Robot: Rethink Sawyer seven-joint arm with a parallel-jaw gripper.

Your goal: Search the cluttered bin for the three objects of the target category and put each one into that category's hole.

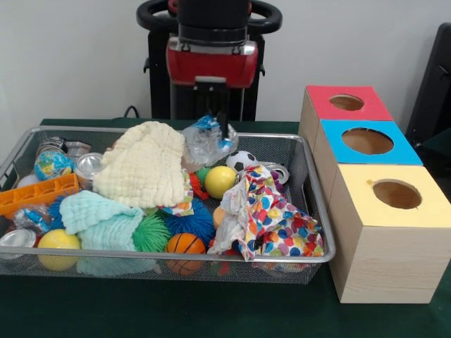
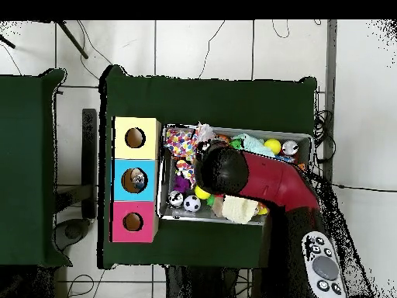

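The silver wire-mesh bin (image 1: pixel 318 211) holds balls, cloths and cans. It also shows in the overhead view (image 2: pixel 311 142). My gripper (image 1: pixel 224 134) hangs from the red and black arm (image 1: pixel 211 63) over the bin's far side. It is shut on a crinkly blue, white and clear packet (image 1: pixel 204 141), which sits a little above the clutter. Another crinkly clear and blue packet (image 1: pixel 29 217) lies at the bin's left end. In the overhead view the arm (image 2: pixel 264 180) covers the gripper and the packet.
Three boxes with round holes stand beside the bin: red (image 1: pixel 320 98), blue (image 1: pixel 331 137), yellow (image 1: pixel 359 201). The bin also holds a cream cloth (image 1: pixel 144 165), a spotted cloth (image 1: pixel 282 225), a yellow ball (image 1: pixel 220 181), a basketball (image 1: pixel 186 244) and cans (image 1: pixel 88 167).
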